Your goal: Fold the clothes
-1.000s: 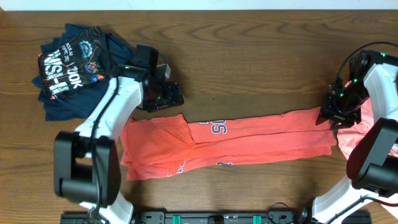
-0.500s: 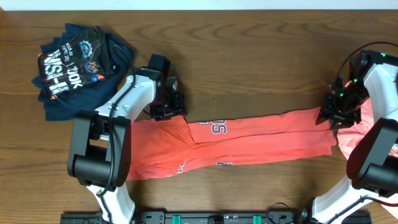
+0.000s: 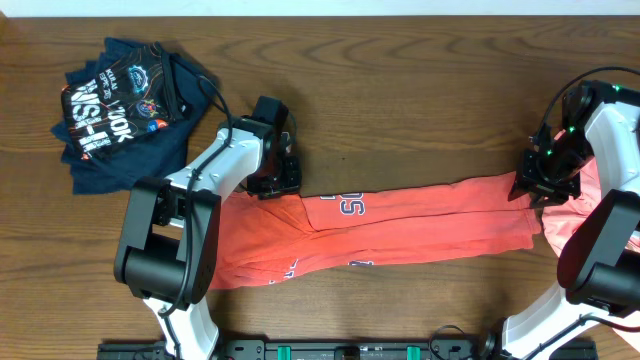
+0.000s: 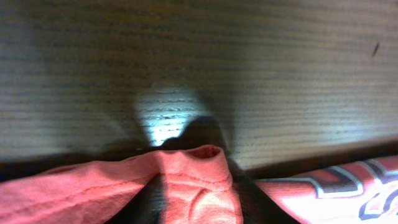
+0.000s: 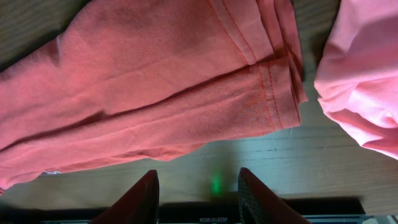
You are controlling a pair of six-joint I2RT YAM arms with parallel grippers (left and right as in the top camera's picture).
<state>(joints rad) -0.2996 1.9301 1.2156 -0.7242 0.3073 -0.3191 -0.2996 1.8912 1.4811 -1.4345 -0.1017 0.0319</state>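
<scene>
A coral-red T-shirt (image 3: 400, 225) with navy-and-white letters lies in a long folded strip across the table's middle. My left gripper (image 3: 272, 180) is at the strip's upper left edge. In the left wrist view it (image 4: 194, 202) is still partly open, closing on a raised fold of the coral fabric (image 4: 186, 168). My right gripper (image 3: 545, 187) is over the strip's right end. In the right wrist view it (image 5: 198, 198) is open and empty, its fingers just off the shirt's hemmed edge (image 5: 267, 93).
A pile of navy shirts (image 3: 120, 110) with white-orange print lies at the back left. A lighter pink shirt (image 3: 592, 195) lies bunched at the right edge under my right arm, also in the right wrist view (image 5: 360, 81). Bare wood lies behind the strip.
My left arm has swung right and down from beside the navy pile to the coral shirt's upper left edge. The right arm has not moved.
</scene>
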